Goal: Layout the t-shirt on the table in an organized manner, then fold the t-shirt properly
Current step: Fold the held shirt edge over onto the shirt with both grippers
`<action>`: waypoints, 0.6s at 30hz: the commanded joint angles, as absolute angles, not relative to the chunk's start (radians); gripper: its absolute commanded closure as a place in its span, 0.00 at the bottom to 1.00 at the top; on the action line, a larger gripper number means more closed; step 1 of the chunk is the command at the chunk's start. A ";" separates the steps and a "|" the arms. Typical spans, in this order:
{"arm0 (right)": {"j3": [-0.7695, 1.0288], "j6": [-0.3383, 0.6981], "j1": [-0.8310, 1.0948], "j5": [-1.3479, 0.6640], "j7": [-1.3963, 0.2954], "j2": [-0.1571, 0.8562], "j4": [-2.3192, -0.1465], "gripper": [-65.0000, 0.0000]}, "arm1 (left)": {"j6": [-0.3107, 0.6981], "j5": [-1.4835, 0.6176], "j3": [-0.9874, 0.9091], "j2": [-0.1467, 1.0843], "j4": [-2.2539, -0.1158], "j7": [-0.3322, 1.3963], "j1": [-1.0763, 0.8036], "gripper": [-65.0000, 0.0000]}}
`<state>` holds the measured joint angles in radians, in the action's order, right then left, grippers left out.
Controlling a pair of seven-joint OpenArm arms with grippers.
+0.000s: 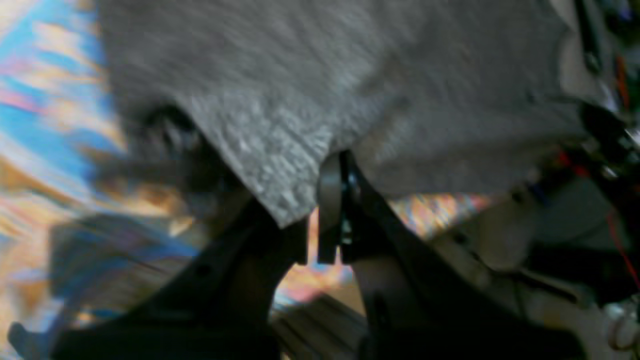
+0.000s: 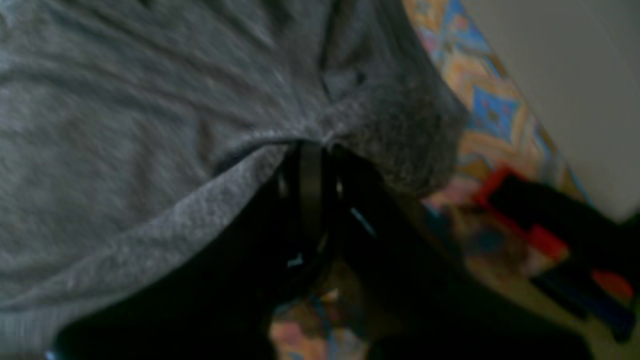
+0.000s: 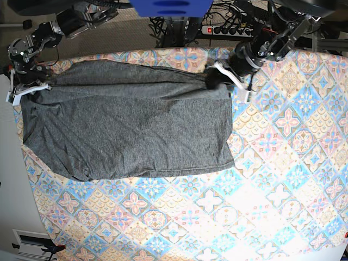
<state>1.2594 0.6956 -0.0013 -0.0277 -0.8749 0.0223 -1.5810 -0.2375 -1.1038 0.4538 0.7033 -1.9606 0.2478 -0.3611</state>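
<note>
Broadly, the t-shirt [image 3: 128, 130] lies spread across the far left part of the table [image 3: 283, 179] in the base view, its long axis running side to side along the far edge and its lower edge curving toward the camera. The left gripper [image 3: 217, 77] is clamped on the cloth's far right corner. The right gripper [image 3: 33, 87] is clamped on its far left corner.

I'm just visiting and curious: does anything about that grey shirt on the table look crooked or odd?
Yes. The t-shirt sits far toward one side of the table, its end reaching the edge. It looks doubled over and creased along the top, where the left hand and right hand pinch it. No sleeves show.
</note>
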 commanded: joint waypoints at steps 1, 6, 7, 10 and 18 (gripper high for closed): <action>1.259 0.698 -0.015 -0.030 -0.849 0.042 -1.600 1.00 | -0.243 -1.107 0.444 0.708 -1.977 0.245 -0.344 1.00; 1.257 0.698 -0.045 -0.002 -0.849 0.044 -1.598 1.00 | -0.292 -1.107 0.444 0.694 -2.006 0.302 -0.306 1.00; 1.257 0.698 -0.048 -0.002 -0.849 0.044 -1.598 1.00 | -0.298 -1.107 0.444 0.694 -2.014 0.315 -0.292 1.00; 1.211 0.698 -0.071 -0.001 -0.849 0.044 -1.561 1.00 | -0.352 -1.107 0.444 0.693 -2.015 0.349 -0.263 1.00; 1.122 0.698 -0.074 -0.001 -0.845 0.056 -1.442 1.00 | -0.392 -1.107 0.443 0.694 -2.014 0.358 -0.249 1.00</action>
